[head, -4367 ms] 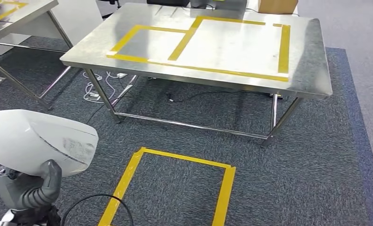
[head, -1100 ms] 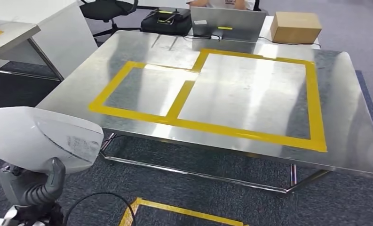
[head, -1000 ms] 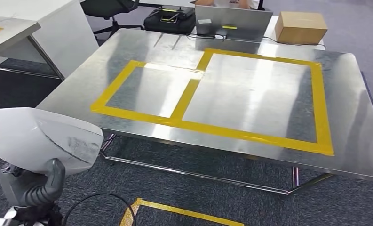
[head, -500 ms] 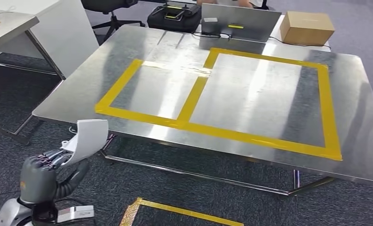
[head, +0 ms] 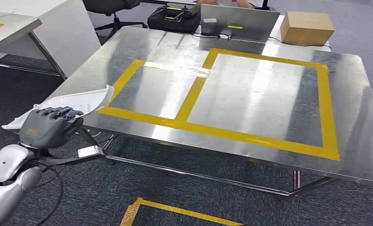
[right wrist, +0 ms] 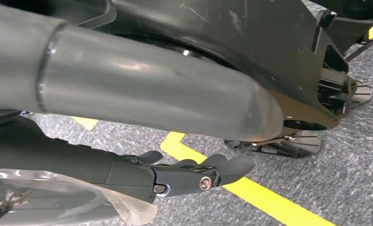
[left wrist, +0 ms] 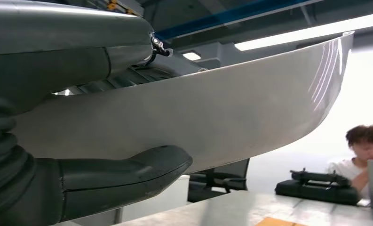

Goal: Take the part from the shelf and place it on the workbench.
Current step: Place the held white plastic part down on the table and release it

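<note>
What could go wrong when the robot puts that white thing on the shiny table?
The left hand holds the white part by one end, at the corner of the workbench, so it might tip or slip off the edge. The part is curved and the steel looks smooth, so it could rock or slide once released. It might also land outside the yellow tape outline.

Part point(head: 76, 100) at workbench's point(head: 250, 155) near-left corner; box point(head: 306, 27) behind.

The workbench point(head: 288, 132) is lying bare across its taped rectangles, leaving wide room above. A laptop point(head: 238, 19), a cardboard box point(head: 306, 27) and a black case point(head: 172, 16) are crowding only the far edge.
</note>
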Controlling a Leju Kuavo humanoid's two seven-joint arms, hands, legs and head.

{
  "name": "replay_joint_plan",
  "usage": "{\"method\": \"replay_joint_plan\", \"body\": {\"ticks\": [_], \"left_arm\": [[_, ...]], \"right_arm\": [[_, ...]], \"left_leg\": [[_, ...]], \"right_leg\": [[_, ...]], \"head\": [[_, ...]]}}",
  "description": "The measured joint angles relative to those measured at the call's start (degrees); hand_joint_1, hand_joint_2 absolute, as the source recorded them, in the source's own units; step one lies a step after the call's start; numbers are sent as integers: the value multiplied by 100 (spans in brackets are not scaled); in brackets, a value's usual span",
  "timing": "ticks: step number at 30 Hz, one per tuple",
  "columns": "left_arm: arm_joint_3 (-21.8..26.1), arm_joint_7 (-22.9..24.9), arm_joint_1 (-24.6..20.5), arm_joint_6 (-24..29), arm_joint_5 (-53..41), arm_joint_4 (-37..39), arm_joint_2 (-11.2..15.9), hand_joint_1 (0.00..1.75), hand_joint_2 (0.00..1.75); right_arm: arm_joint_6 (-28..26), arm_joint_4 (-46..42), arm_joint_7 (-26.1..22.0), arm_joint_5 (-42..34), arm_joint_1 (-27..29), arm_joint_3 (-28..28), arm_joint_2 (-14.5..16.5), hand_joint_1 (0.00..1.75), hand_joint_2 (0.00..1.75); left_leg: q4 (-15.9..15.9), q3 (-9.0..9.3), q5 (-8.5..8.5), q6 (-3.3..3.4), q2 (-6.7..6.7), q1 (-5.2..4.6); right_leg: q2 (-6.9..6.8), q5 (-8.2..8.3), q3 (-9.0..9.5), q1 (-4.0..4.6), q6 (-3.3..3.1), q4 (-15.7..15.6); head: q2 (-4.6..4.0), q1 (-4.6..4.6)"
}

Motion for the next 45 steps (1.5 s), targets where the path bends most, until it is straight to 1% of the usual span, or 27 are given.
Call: {"method": "replay_joint_plan", "body": {"ticks": [3, 7, 10, 13, 16, 20, 26, 29, 33, 35, 39, 45], "left_arm": [[-274, -14, -990, -349, -13, 856, -94, 175, 175], [-735, 89, -2149, -733, -231, 1948, -388, 175, 175], [-1050, 221, -2833, -967, -317, 2702, -672, 175, 175], [-1245, 290, -3312, -1090, -360, 3306, -933, 175, 175], [-1426, 350, -3650, -1223, -453, 3833, -1183, 175, 175], [-1587, 392, -3901, -1347, -503, 4316, -1422, 175, 175], [-1699, 416, -4046, -1430, -536, 4671, -1612, 175, 175], [-1783, 509, -4111, -1529, -621, 4847, -1681, 175, 175], [-1852, 638, -4143, -1484, -645, 5048, -1781, 0, 175], [-1883, 707, -4158, -1366, -649, 5151, -1813, 0, 175], [-1906, 855, -4194, -1144, -635, 5371, -1814, 0, 0], [-1911, 1078, -4195, -1156, -719, 5613, -1781, 0, 0]], "right_arm": [[51, -1, 11, 81, -26, 45, -19, 0, 0], [99, -1, 27, 159, -56, 117, -40, 0, 0], [118, -1, 44, 214, -77, 146, -47, 0, 0], [124, -1, 48, 239, -87, 184, -50, 0, 0], [143, -1, 57, 245, -101, 222, -50, 0, 0], [161, -3, 69, 246, -114, 241, -50, 0, 0], [163, -5, 85, 251, -118, 261, -50, 0, 0], [168, -6, 90, 262, -122, 269, -50, 0, 0], [176, -9, 106, 267, -148, 269, -50, 0, 0], [185, -9, 142, 267, -163, 269, -50, 0, 0], [181, -9, 203, 244, -172, 269, -50, 0, 0], [177, -9, 248, 204, -169, 269, -50, 0, 0]], "left_leg": [[-2, 0, 9, -7, -7, 4], [-2, 1, 11, -9, -5, 4], [-1, 0, 11, -9, -2, 2], [0, 0, 14, -5, 2, 0], [0, 1, 15, -4, 3, 0], [-3, 2, 15, -4, 2, 2], [-9, 3, 18, -7, 2, 3], [-10, 3, 19, -7, 2, 3], [-13, 3, 19, -7, 2, 3], [-14, 3, 19, -7, 2, 2], [-15, 4, 19, -7, 2, 2], [-16, 4, 19, -7, 1, 3]], "right_leg": [[-6, 2, 3, 5, -2, 2], [1, 7, 5, 6, -2, 3], [7, 14, 35, 6, -2, 3], [13, 20, 69, 6, -4, 3], [12, 20, 69, 6, -4, 3], [8, 20, 68, 7, -4, 4], [10, 20, 67, 9, -4, 6], [8, 20, 67, 9, -4, 6], [9, 19, 68, 9, -4, 7], [10, 19, 68, 10, -4, 7], [9, 19, 68, 12, -4, 7], [7, 19, 68, 13, -5, 7]], "head": [[0, 1], [1, 2], [1, 1], [1, 1], [1, 1], [0, 1], [0, 1], [1, 0], [1, 1], [1, 1], [0, 1], [2, 0]]}}
